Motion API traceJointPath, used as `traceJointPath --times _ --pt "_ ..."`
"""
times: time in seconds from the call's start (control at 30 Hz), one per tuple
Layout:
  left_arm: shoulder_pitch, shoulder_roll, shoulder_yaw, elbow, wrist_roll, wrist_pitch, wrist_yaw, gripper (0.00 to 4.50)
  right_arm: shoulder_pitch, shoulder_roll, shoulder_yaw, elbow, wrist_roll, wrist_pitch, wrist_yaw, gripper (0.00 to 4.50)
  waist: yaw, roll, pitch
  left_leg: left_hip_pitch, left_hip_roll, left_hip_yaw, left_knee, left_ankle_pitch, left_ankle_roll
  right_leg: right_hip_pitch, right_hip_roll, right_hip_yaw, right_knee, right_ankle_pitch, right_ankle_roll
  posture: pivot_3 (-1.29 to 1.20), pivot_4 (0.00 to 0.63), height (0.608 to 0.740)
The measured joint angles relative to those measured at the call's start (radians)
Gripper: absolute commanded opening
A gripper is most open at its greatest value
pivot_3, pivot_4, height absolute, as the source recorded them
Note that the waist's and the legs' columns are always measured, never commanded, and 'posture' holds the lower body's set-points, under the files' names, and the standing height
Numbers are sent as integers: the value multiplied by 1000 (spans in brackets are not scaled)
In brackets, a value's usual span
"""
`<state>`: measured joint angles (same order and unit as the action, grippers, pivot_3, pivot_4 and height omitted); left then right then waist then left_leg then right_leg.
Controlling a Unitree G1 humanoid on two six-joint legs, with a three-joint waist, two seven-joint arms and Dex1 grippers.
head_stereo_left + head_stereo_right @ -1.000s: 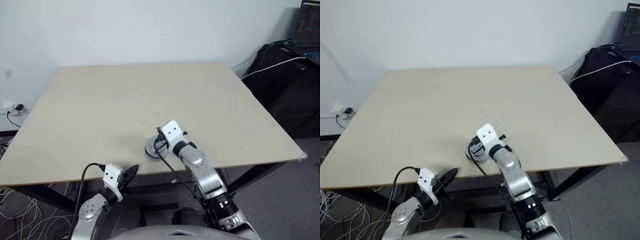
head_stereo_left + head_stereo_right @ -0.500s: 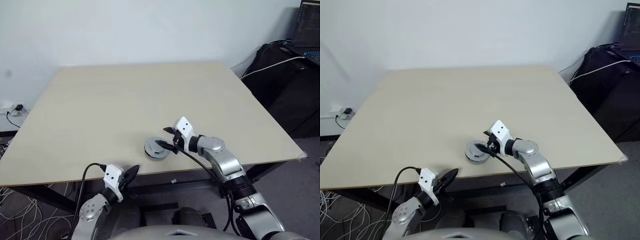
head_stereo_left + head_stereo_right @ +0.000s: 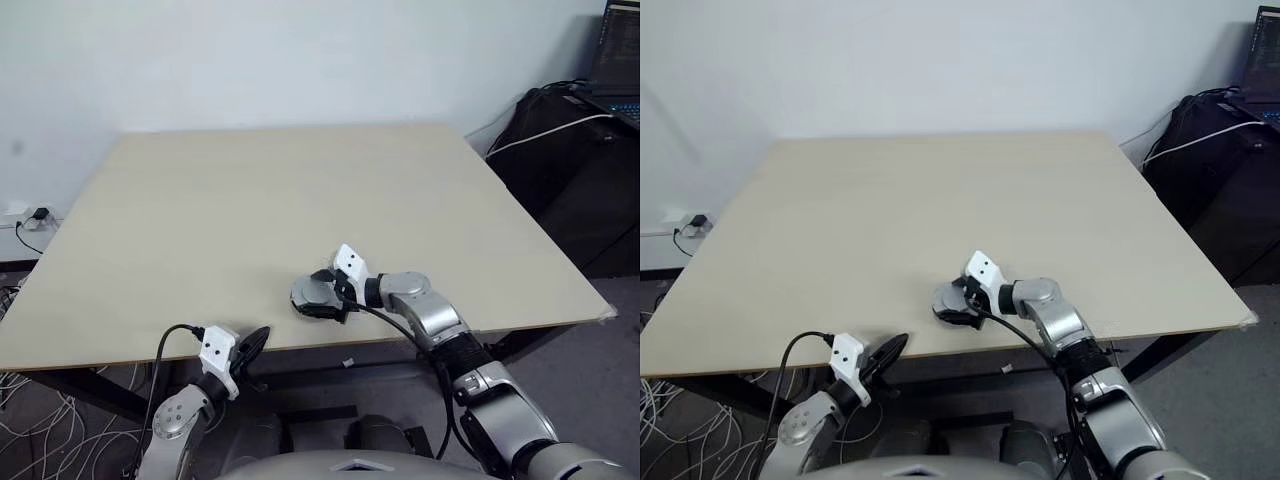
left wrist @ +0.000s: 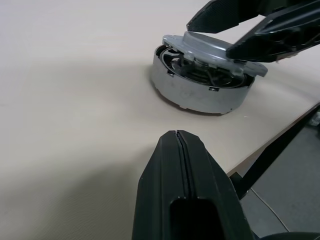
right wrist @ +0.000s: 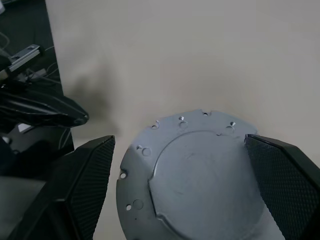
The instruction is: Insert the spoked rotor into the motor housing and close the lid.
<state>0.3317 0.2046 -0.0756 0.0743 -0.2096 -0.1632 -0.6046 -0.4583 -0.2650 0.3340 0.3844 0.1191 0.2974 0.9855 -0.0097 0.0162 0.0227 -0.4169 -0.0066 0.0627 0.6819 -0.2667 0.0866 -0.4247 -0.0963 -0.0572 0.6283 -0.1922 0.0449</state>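
Near the front edge of the pale wooden table [image 3: 200,220], slightly right of its middle, sits the small round grey metal motor housing [image 4: 200,95]. On top of it rests the round grey metal lid [image 5: 192,182], smooth face with raised centre upward, small holes around its rim. Seen from the left wrist, lid tilted and shifted toward the right, not seated flat: dark gap on the left side of the housing, with black rim and metal parts visible inside, too dim to identify further.

Right gripper [image 3: 325,295] reaches in from the right, pointing leftward and slightly down, its 2 black fingers [image 5: 82,182] spread wide. Lid and housing lie between them, 1 finger on the near side and 1 on the far side. From the right wrist, a gap of table surface visible between the left textured pad and the lid's rim; fingertips level with the lid and just above it in the left wrist view. No clear contact visible.

Left gripper [image 3: 252,342] hangs off the near edge of the table, to the left of and nearer than the housing, well apart from it, pointing toward it. Its 2 black fingers [image 4: 185,200] pressed together, only a thin seam between them, holding nothing.
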Motion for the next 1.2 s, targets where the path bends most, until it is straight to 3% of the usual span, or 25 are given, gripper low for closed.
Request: traceJointPath --times 0.9,1.03,1.2 --pt "-10 -4 26 10 -1 0 -2 0 -48 -10 9 109 -59 -48 19 4467 0 0 0 0 0 0 0 0 0 -1 -2 1 0 0 0 0 0 740" --pt "-10 -4 26 10 -5 0 -2 0 -47 -9 7 109 -59 -47 18 3300 -1 0 0 0 0 0 0 0 0 -1 -2 1 0 0 0 0 0 740" --pt "-10 -4 26 10 -6 0 -3 0 -42 -1 0 109 -56 -47 8 3294 -1 0 0 0 0 0 0 0 0 -1 -2 1 0 0 0 0 0 740"
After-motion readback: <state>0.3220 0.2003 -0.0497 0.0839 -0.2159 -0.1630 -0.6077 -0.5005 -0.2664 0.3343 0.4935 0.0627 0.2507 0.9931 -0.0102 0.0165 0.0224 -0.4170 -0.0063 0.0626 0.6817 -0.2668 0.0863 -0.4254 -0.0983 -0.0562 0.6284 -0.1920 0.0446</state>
